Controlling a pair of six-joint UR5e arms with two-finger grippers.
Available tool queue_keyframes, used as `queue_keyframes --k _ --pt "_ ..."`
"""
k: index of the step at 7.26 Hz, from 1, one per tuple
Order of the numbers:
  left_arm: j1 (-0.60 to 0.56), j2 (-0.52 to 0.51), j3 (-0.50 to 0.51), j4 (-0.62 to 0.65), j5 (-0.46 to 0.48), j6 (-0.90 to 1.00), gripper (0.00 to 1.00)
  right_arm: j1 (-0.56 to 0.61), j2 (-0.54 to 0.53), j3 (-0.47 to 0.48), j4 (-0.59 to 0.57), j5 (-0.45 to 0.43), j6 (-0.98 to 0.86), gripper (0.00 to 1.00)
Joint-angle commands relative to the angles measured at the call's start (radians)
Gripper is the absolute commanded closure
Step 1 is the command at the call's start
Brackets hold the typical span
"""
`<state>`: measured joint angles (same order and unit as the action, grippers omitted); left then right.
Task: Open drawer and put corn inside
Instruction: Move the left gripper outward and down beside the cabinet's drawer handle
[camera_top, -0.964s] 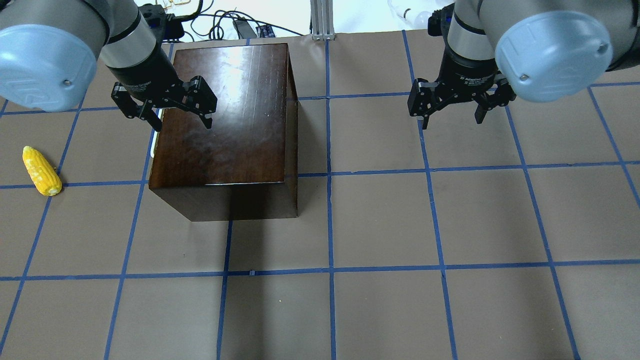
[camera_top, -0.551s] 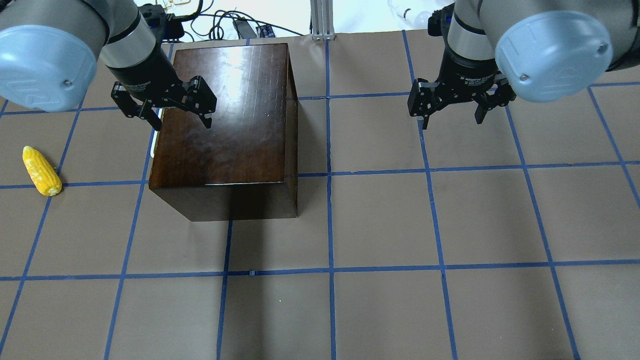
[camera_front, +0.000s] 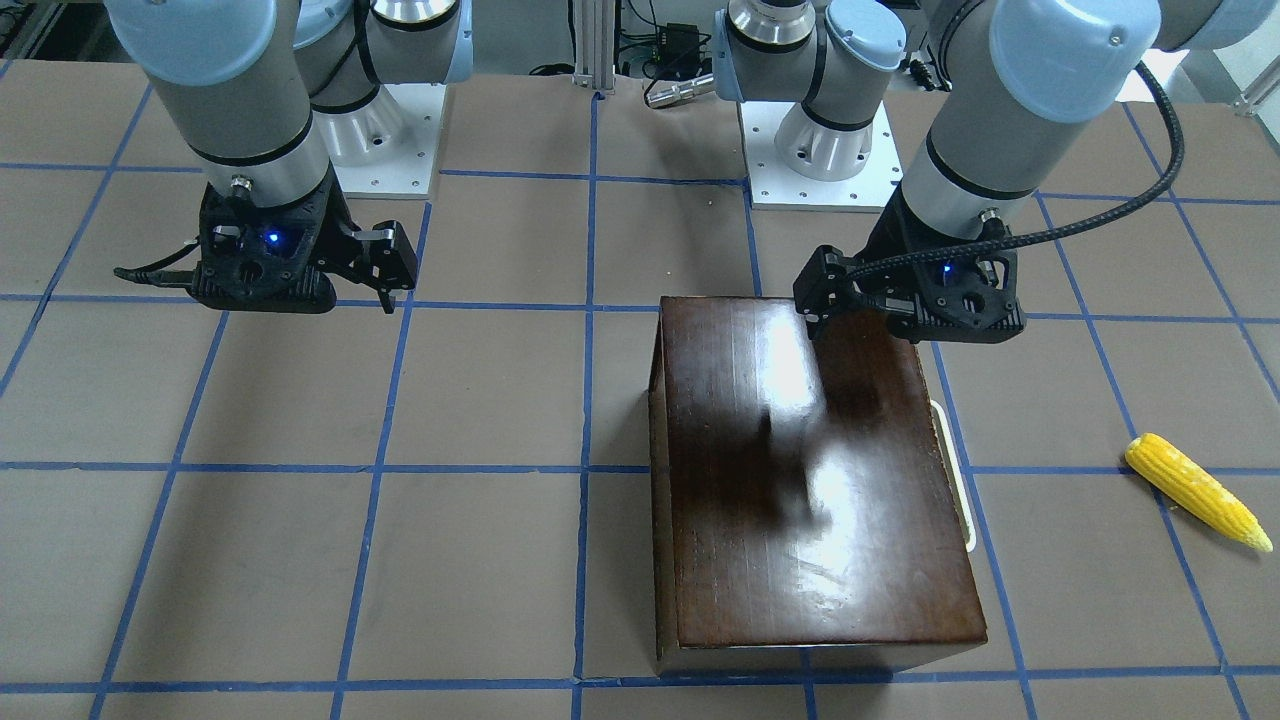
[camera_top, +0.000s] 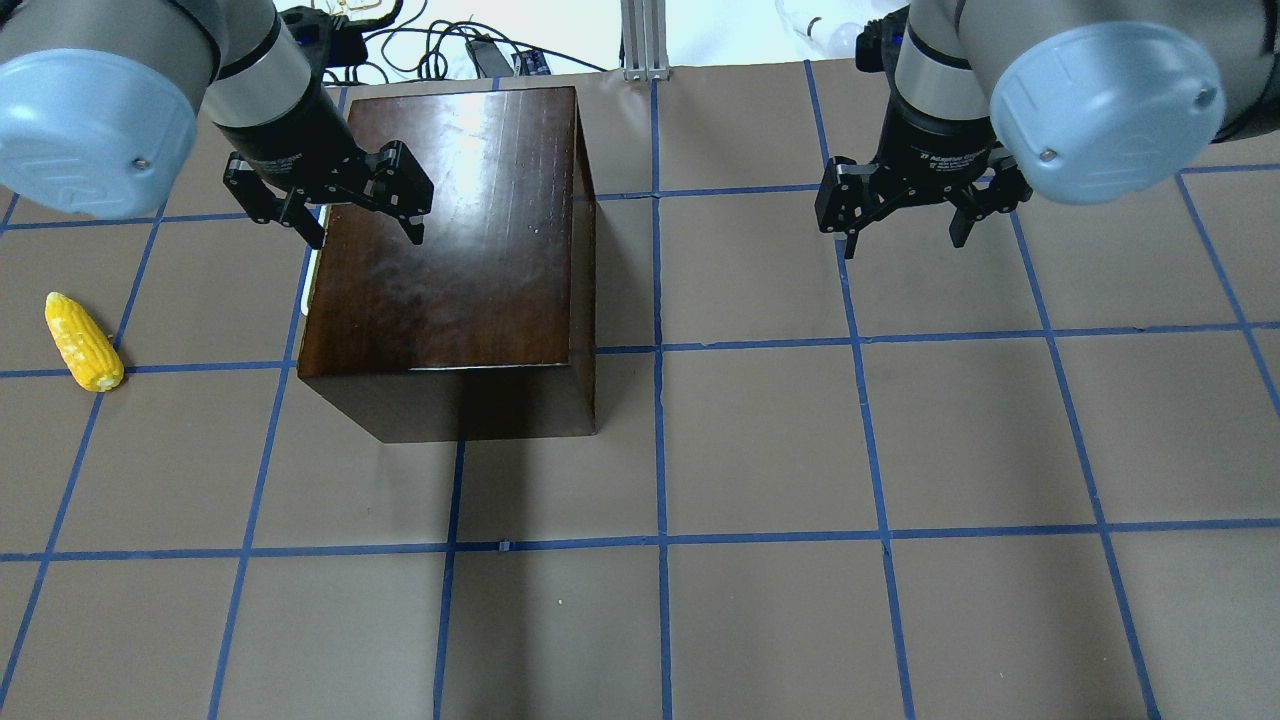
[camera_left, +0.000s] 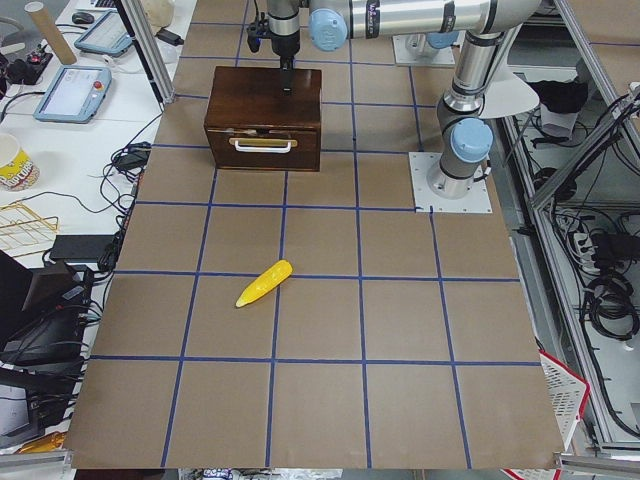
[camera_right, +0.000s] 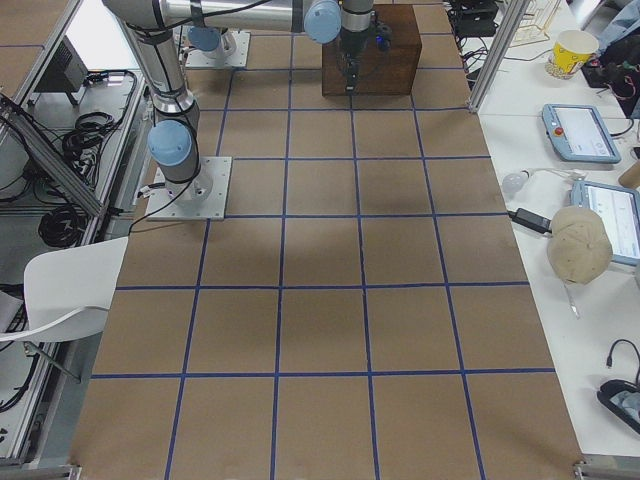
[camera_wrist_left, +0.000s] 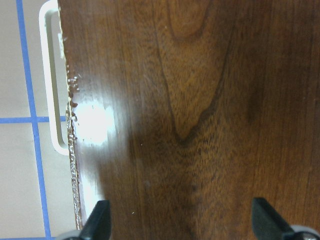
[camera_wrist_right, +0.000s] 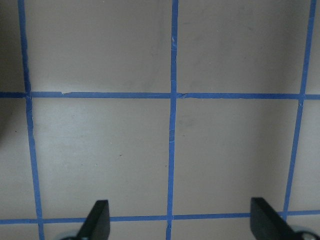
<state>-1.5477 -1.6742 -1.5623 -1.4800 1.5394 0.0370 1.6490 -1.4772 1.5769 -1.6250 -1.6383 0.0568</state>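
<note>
Shut drawer (camera_left: 262, 157) on the box's (camera_top: 450, 230) nine o'clock face seen from overhead, whitish handle (camera_top: 308, 275) just peeking out; corn (camera_top: 83, 341) farther toward nine, well apart. Shift the left gripper (camera_top: 366, 235), spread wide above the lid's ten o'clock corner, outward; drop beside the handle, pinch squarely, pull straight. Right gripper (camera_top: 903, 243) likewise spread, idle at three.

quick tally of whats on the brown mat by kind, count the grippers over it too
wooden box with its drawer: 1
corn: 1
grippers: 2 (left gripper, right gripper, both open)
total: 4
</note>
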Motion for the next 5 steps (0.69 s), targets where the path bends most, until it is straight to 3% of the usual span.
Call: queue_keyframes --k 1,5 --pt "0.008 -0.001 0.008 0.001 0.004 0.003 0.00 0.000 0.000 0.000 0.001 0.000 0.000 0.00" --pt "0.176 -0.018 0.054 0.006 -0.019 0.012 0.00 0.000 0.000 0.000 -0.001 0.000 0.000 0.00"
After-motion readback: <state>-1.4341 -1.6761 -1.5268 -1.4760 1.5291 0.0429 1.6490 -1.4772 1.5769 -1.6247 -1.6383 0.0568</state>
